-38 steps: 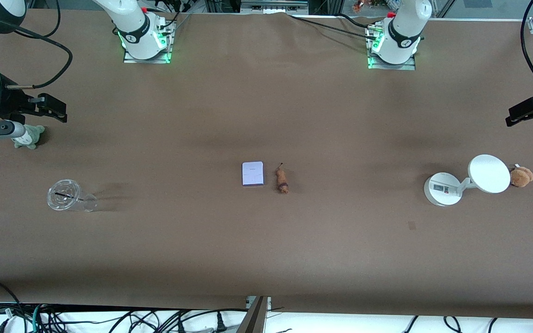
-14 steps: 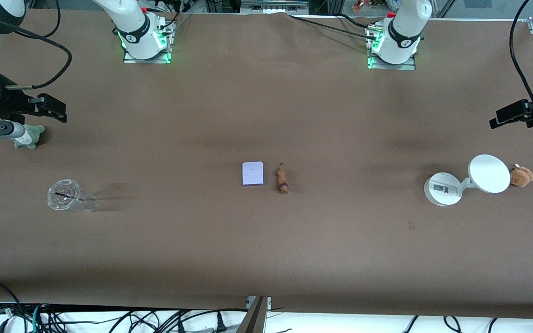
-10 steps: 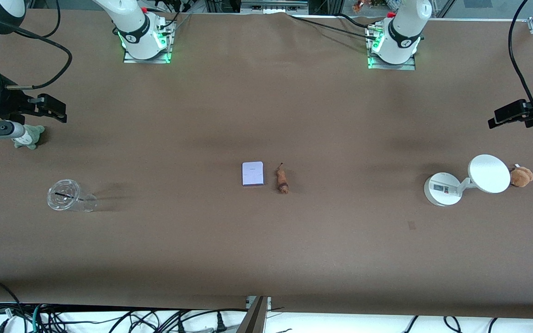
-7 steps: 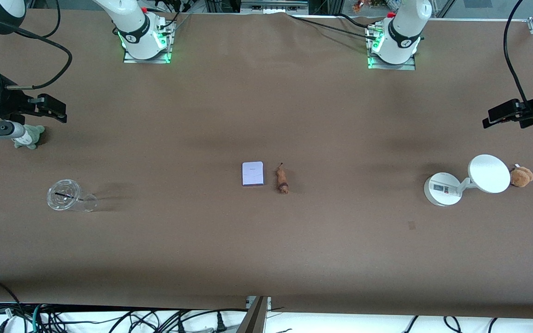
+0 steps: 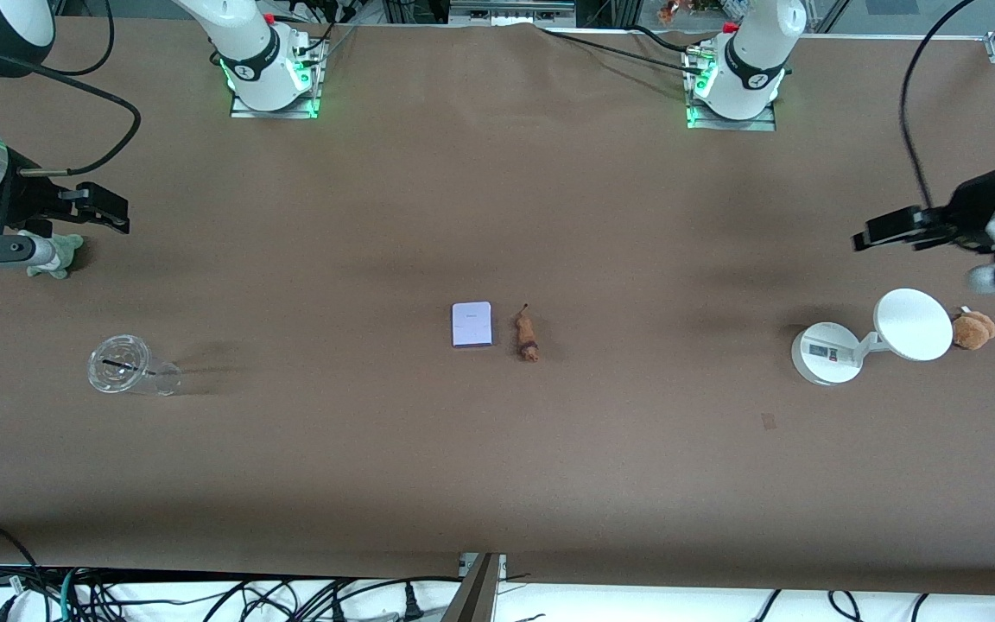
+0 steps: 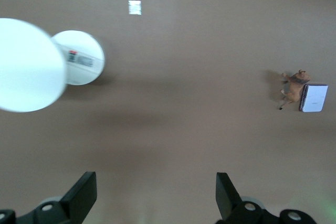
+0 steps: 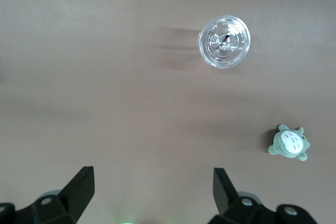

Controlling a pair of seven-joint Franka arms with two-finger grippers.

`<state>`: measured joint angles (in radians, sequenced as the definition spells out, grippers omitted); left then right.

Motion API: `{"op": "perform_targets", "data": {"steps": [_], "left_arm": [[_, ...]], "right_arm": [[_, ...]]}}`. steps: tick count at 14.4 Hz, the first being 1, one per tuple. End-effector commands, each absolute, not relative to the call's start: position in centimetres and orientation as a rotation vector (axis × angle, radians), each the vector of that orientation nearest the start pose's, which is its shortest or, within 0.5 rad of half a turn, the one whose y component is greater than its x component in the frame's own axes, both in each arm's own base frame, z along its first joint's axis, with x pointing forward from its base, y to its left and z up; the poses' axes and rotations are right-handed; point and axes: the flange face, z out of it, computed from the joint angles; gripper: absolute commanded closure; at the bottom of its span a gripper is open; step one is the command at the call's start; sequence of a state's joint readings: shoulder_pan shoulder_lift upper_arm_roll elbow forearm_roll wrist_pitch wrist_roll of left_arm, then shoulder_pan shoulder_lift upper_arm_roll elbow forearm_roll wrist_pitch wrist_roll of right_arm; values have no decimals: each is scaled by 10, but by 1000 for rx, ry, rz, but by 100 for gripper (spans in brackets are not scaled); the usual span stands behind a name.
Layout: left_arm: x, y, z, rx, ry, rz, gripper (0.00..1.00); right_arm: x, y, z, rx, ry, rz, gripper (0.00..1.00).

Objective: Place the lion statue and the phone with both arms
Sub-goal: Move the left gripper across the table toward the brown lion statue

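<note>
The phone (image 5: 472,325), a pale lavender slab, lies flat at the table's middle. The lion statue (image 5: 526,337), a tiny orange-brown figurine, lies right beside it on the side toward the left arm's end. Both also show in the left wrist view, the phone (image 6: 314,98) and the lion statue (image 6: 291,83). My left gripper (image 5: 912,231) (image 6: 155,187) is open and empty, high over the table near the white stand. My right gripper (image 5: 57,206) (image 7: 152,190) is open and empty, high over the right arm's end of the table by a green plush.
A white round-based stand (image 5: 826,354) with a disc (image 5: 912,324) and a fluffy brown plush (image 5: 974,330) sit at the left arm's end. A clear cup (image 5: 122,367) and a green plush (image 5: 53,257) sit at the right arm's end.
My left gripper has moved in from the table's end toward the middle. My right gripper has barely shifted. The phone and lion statue have not moved.
</note>
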<state>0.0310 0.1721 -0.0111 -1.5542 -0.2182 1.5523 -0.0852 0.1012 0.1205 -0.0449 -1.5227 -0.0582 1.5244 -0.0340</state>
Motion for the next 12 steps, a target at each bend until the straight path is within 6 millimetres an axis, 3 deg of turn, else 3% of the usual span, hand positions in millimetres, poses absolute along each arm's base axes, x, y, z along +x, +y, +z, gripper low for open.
{"op": "perform_targets", "data": {"steps": [1,3,6,10,12], "left_arm": [[616,-101,503,-3326,-336,299,0],[627,-161,475,-3316,-441,251,0],[632,-254,423,-3330,-365,184,0],[652,-319,360,-3320,-534,176,0],[645,-358,329,-3322,-545,146,0]], "right_arm": [[586,26,580,-3190,-155,176,0],[587,26,579,-3189,-160,179,0],[591,26,569,-3188,-150,205,0],[598,27,550,-3185,-147,252,0],[603,30,541,-3189,-151,249,0]]}}
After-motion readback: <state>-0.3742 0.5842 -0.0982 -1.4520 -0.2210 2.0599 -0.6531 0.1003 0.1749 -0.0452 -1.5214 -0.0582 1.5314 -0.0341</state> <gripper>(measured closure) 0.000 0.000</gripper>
